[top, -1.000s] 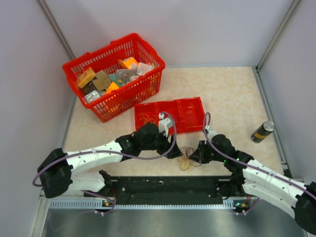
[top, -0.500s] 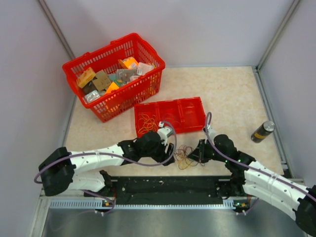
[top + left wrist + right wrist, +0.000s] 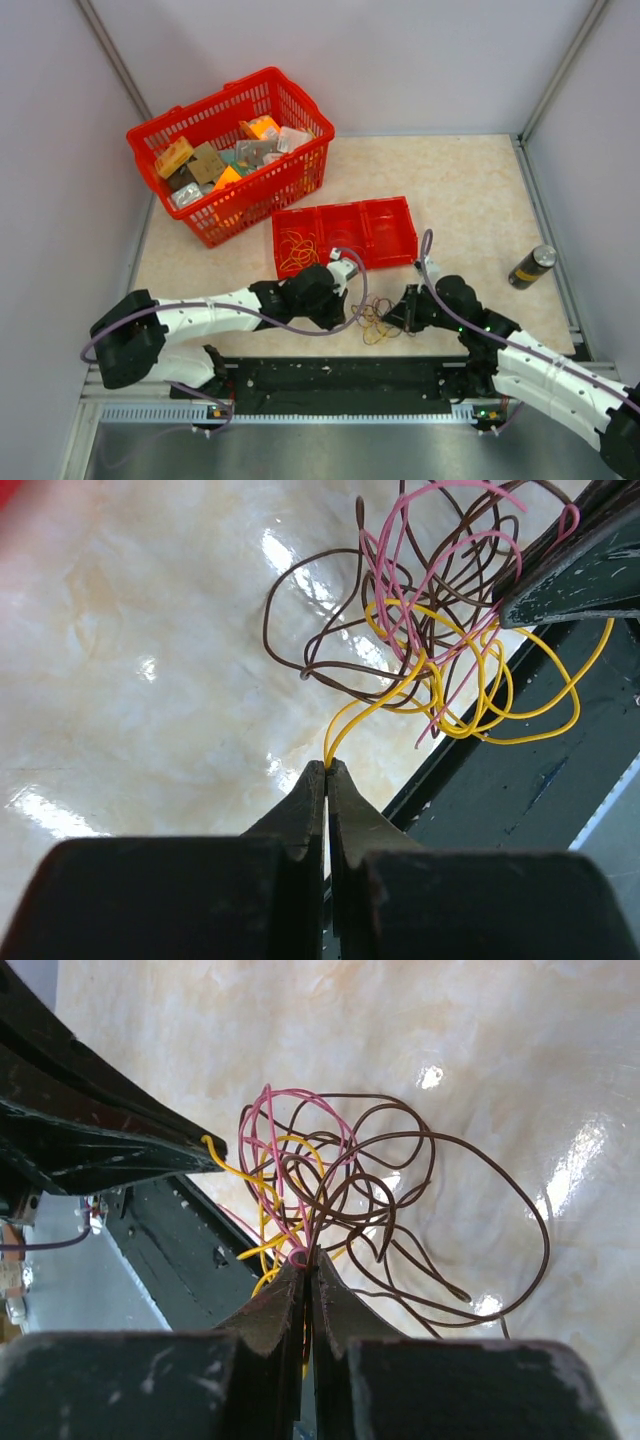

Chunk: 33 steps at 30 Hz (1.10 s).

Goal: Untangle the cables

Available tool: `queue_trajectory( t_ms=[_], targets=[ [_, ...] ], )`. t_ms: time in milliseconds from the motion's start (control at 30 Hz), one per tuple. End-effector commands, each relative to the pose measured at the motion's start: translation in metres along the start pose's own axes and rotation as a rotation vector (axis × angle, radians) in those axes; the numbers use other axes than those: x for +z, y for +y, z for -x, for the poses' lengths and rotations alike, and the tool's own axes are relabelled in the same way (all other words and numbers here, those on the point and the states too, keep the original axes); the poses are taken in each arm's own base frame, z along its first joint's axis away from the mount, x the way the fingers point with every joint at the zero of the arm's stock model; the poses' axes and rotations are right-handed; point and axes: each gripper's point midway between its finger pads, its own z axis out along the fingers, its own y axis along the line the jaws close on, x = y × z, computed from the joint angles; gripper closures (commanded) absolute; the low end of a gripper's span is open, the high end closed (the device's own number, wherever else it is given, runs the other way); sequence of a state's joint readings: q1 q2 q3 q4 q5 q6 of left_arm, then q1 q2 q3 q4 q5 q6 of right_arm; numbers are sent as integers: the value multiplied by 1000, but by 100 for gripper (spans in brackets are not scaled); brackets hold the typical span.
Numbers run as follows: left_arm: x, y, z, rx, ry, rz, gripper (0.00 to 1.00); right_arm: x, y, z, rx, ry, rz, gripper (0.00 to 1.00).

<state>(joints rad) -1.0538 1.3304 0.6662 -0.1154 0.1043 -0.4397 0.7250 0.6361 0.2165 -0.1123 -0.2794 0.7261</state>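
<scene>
So the cables (image 3: 376, 320) sit in one knotted bunch right by the near edge of the table, about midway along, between the two grippers. The left gripper (image 3: 326, 770) has its fingers pressed together on one end of the yellow wire (image 3: 440, 695). The right gripper (image 3: 305, 1260) is pinched shut on the brown wire (image 3: 290, 1120), and I can't tell if a second strand is caught in there too.

Here's what worries me:

- The yellow and pink loops thread through each other and through the brown wire (image 3: 480, 1180). If both arms pull straight apart, I think the crossings just cinch down into a real knot instead of sliding free.
- Both grips are at the very fingertips on hair-thin wire. One sharp tug and the yellow probably slips out.
- The right gripper is holding the brown one, so it likely gets dragged along with that arm.
- Some yellow loops lie over the dark strip (image 3: 330, 375) along the near edge, where they could snag or drop off the tabletop.
- The red tray (image 3: 400, 203), mid-table, sits close behind the left arm, so a wide swing might knock it.
</scene>
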Motion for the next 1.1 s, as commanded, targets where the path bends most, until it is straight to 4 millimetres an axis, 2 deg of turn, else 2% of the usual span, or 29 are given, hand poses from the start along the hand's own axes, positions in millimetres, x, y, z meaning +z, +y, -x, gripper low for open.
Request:
queue_trajectory(
  t_ms=[0,133,200,267,333,433,567,733,867,1000,1067],
  targets=[
    [-19,-6,35,28,-119,24,100,1,-1,6,-5,-21,-26,100],
    [-48,8,55,12,-249,109,100,-5,-37,15,62,-80,-252,100],
    [-72,10,67,0,-341,126,100,-11,-57,16,97,-116,-359,100],
    [-94,11,74,-19,-425,128,100,-16,-67,16,130,-148,-411,100],
    [-114,5,82,-24,-520,77,100,-18,-71,17,147,-178,-416,100],
    [-132,-3,87,-42,-637,-3,100,-21,-69,21,156,-217,-398,100],
    [-154,-11,90,-62,-724,-77,100,-25,-66,26,148,-243,-387,100],
    [-186,-19,101,-35,-800,-109,100,-27,-72,23,144,-232,-414,95],
    [-219,-8,111,-17,-878,-27,100,-29,-80,20,164,-229,-462,95],
    [-249,7,112,8,-935,60,100,-30,-85,17,176,-231,-483,92],
    [-258,11,112,34,-946,93,100,-30,-86,17,176,-231,-486,84]
  ],
)
